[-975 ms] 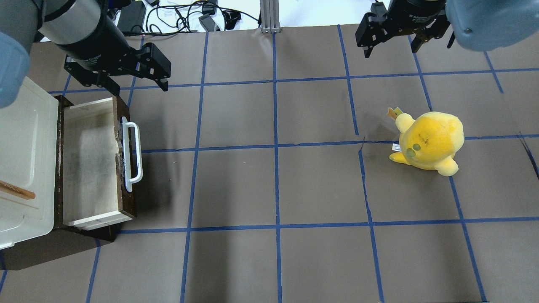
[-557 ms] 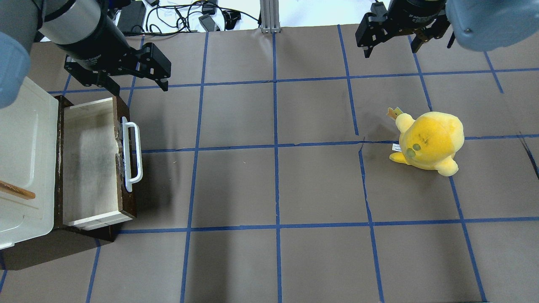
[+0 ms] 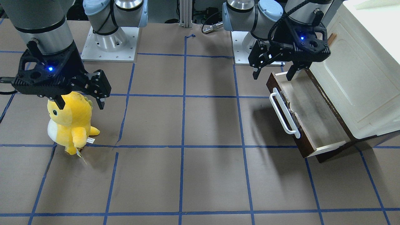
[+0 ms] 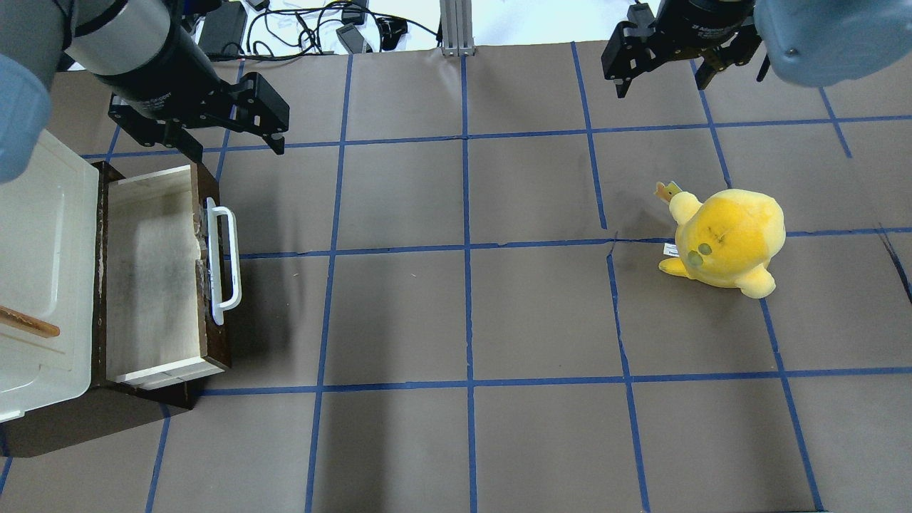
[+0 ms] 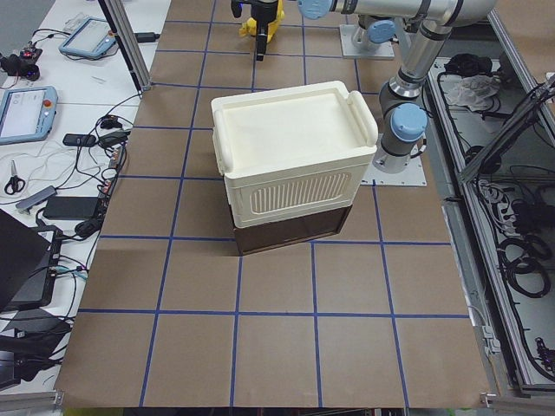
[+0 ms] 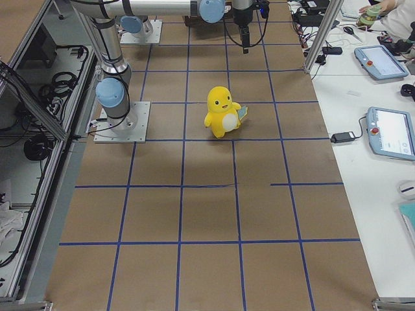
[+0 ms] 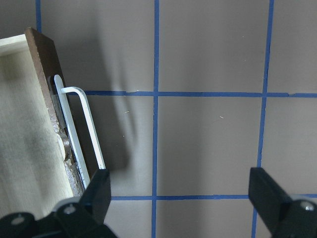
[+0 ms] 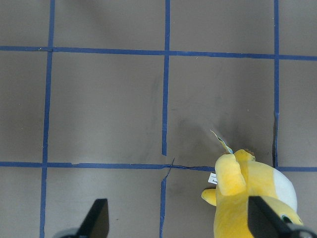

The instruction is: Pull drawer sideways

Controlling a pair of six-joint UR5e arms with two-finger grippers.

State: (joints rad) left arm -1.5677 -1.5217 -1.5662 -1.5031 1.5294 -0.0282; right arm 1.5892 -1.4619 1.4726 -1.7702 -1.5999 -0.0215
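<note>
Brown-fronted with a white bar handle (image 4: 233, 263) and pale wood inside, the drawer (image 4: 153, 285) stands drawn well out of the cream cabinet (image 4: 39, 263) at the table's (image 4: 463, 313) left side, its handle facing the table's middle. The left gripper (image 4: 235, 146) hangs over one end of the drawer front, spread wide and holding nothing. Judgement: the pull looks done or nearly done, with the gripper released. The right gripper (image 4: 659, 85) is likewise spread and empty, raised near the yellow plush toy (image 4: 727, 239), well apart from the work.

The left wrist view shows the handle's end passing behind one finger (image 7: 96, 193); whether they touch cannot be told. The front-facing view shows the gripper raised above the drawer, which the overhead view cannot show. The exterior left view shows only the cabinet; the drawer is hidden.
</note>
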